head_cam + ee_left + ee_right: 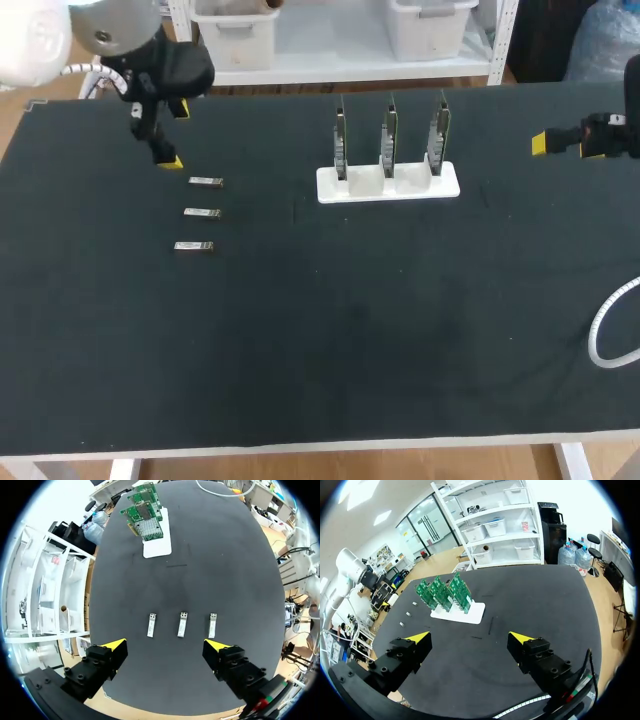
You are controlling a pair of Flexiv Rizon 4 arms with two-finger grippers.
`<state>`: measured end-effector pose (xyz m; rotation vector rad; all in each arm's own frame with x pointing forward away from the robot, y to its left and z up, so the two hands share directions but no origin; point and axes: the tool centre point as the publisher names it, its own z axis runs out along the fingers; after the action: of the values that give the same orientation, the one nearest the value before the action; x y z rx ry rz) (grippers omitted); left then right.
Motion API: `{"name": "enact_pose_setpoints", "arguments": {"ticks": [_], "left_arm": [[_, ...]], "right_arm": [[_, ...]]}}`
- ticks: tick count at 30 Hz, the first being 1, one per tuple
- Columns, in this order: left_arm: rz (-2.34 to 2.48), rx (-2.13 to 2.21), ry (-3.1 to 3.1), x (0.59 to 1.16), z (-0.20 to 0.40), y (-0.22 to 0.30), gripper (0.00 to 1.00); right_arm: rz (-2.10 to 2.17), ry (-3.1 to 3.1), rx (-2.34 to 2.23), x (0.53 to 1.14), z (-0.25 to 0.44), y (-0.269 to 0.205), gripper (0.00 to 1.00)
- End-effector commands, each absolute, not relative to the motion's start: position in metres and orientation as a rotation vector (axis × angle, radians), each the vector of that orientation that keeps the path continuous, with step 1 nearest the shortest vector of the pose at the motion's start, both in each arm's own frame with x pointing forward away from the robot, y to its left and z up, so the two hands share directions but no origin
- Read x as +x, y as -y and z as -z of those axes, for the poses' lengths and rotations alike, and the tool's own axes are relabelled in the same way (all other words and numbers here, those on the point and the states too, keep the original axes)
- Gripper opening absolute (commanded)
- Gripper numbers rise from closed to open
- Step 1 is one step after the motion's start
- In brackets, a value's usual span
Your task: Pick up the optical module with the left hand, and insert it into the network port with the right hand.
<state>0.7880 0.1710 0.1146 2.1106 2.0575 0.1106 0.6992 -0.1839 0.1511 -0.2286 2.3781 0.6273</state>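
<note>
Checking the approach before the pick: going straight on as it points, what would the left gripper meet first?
Most likely the middle module, lying centred ahead of the open left gripper on the table. Nothing stands between them, though depth is hard to judge.

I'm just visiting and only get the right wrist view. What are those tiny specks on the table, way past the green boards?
Observer: The left wrist view shows them close up. They are three small metal modules, lying flat in a row with gaps between them.
Visitor: Is the other arm holding one of them?
Observer: No. The left gripper is open and empty, and all three modules lie on the table just ahead of it.
</note>
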Motion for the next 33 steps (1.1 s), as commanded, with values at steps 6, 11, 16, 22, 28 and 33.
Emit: {"name": "enact_pose_setpoints", "arguments": {"ticks": [6, 11, 16, 22, 28, 33], "left_arm": [[-0.137, 2.253, -2.035, 0.817, -0.097, -0.163, 1.00], [-0.163, 2.365, -1.982, 0.824, -0.085, -0.164, 1.00], [-0.164, 2.398, -1.996, 0.831, -0.074, -0.165, 1.00], [-0.121, 2.297, -2.107, 0.839, -0.066, -0.166, 1.00], [-0.108, 2.248, -2.159, 0.842, -0.058, -0.167, 1.00], [-0.097, 2.259, -2.131, 0.841, -0.056, -0.165, 1.00]], "right_arm": [[-0.627, -2.378, -0.228, 0.699, -0.151, 0.184, 1.00], [-0.627, -2.378, -0.228, 0.699, -0.151, 0.184, 1.00], [-0.627, -2.378, -0.228, 0.699, -0.151, 0.184, 1.00], [-0.627, -2.378, -0.228, 0.699, -0.151, 0.184, 1.00], [-0.627, -2.378, -0.228, 0.699, -0.151, 0.184, 1.00], [-0.627, -2.378, -0.228, 0.699, -0.151, 0.184, 1.00]]}}
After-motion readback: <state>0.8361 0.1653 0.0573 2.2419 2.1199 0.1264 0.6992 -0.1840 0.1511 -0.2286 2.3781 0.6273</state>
